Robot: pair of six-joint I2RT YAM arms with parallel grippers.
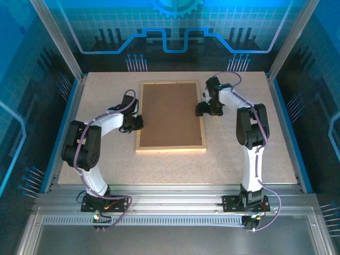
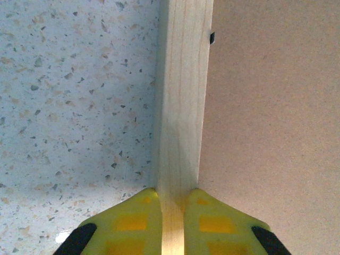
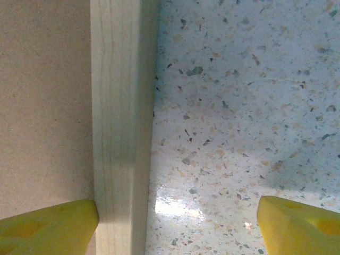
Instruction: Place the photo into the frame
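Two long sides: frame runs front to back.
Left gripper: pinching the left side.
Right gripper: spread wide over the right side.

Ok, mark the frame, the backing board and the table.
frame [image 2: 180, 106], left wrist view, its wooden rail.
backing board [image 1: 171, 114], top external view, centre of brown panel.
table [image 3: 239, 106], right wrist view, bare speckled surface.

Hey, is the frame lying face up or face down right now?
Face down, flat on the table: the brown backing board faces up inside the wooden frame.
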